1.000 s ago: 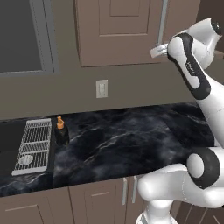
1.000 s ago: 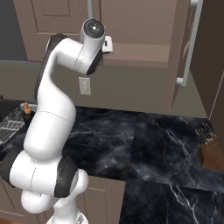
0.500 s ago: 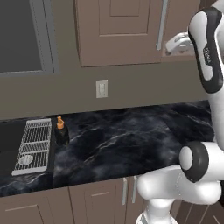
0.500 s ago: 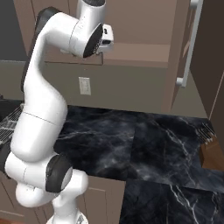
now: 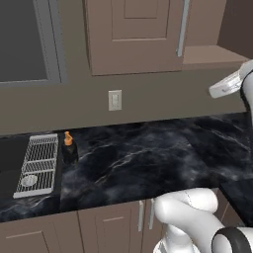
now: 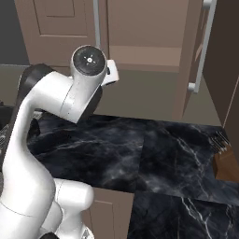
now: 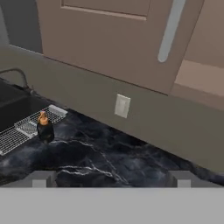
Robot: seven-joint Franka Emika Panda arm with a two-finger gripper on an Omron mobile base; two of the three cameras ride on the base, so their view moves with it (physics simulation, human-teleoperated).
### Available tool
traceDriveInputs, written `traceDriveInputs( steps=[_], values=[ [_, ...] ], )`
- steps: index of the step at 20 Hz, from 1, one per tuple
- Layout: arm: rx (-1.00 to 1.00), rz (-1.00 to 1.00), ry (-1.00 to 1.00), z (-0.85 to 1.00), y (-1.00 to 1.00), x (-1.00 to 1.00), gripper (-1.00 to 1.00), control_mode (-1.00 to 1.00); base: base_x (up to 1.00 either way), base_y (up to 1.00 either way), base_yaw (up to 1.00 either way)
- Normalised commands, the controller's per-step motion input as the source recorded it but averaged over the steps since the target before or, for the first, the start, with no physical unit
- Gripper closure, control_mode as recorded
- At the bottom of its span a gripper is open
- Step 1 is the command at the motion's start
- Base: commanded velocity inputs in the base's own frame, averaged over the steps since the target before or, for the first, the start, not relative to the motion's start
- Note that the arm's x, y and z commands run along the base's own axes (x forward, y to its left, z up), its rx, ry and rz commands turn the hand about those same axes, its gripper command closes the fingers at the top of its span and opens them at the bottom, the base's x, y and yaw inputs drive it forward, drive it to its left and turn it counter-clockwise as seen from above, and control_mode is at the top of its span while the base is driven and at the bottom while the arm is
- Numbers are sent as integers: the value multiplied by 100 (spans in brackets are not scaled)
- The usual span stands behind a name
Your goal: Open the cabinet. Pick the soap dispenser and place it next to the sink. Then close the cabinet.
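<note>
The soap dispenser [image 5: 68, 148] (black, orange pump) stands upright on the counter just beside the sink [image 5: 11, 163]. The cabinet [image 5: 136, 34] has its right door swung open, left door shut.

The surface [image 5: 148, 158] looks like polished black marble with white veins, faintly glossy. The cabinet [image 5: 133, 34] doors are matt taupe, smooth like painted wood, with a brushed-metal handle [image 5: 183, 27]. The rack [image 5: 37, 165] in the sink [image 5: 10, 158] is pale metal wire. The dispenser [image 5: 68, 148] looks like glossy black plastic with an orange pump.

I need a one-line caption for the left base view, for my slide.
Soap dispenser stands on the dark counter beside the sink; cabinet's right side open.
</note>
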Motion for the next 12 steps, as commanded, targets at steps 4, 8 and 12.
traceDriveInputs(
  steps=[4, 8, 12],
  values=[
    [-6, -4, 5, 12, -12, -75, -100, -100, 0, 0, 0],
    [-9, -6, 14, 26, -15, -69, -100, -100, 0, 0, 0],
    [-8, -4, 24, 35, -25, -56, -100, -100, 0, 0, 0]
  ],
)
